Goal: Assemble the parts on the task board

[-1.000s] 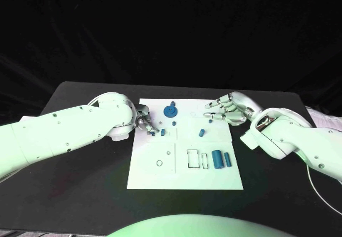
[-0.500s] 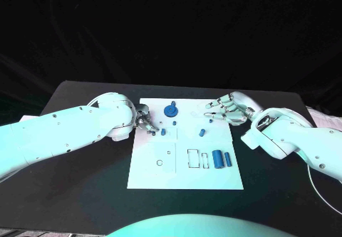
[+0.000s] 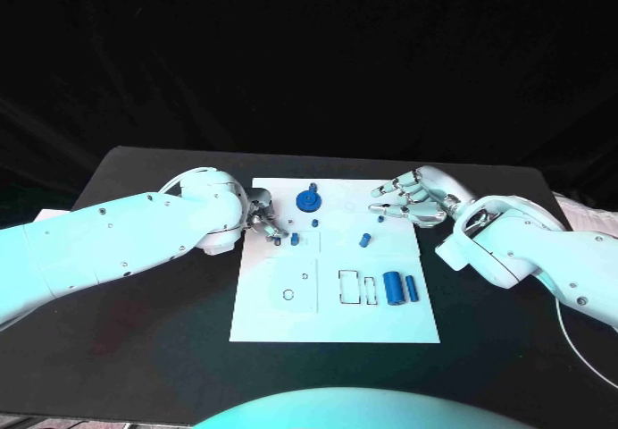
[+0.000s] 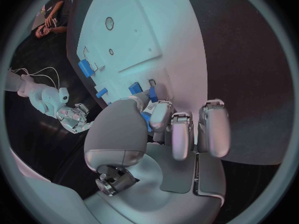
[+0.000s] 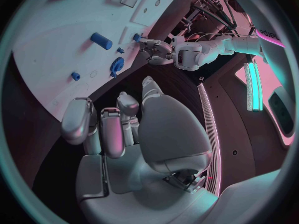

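Observation:
The white task board [image 3: 335, 313] lies mid-table. My left hand [image 3: 264, 223] is low over the board's far left part, and its thumb and a finger pinch a small blue part [image 4: 147, 121]. Just beyond its fingertips a blue peg [image 3: 294, 239] stands on the board. A round blue part [image 3: 309, 200] sits at the far middle, and a short blue peg [image 3: 364, 239] lies mid-board. Two blue cylinders [image 3: 401, 288] lie side by side on the right. My right hand [image 3: 410, 201] hovers over the far right edge with fingers apart, holding nothing.
Outlined slots [image 3: 350, 288] and two small holes [image 3: 294, 286] mark the board's near half. Black table [image 3: 154, 331] surrounds the board. From the right wrist, the round blue part [image 5: 116, 64] and short peg [image 5: 101, 40] lie between my two hands.

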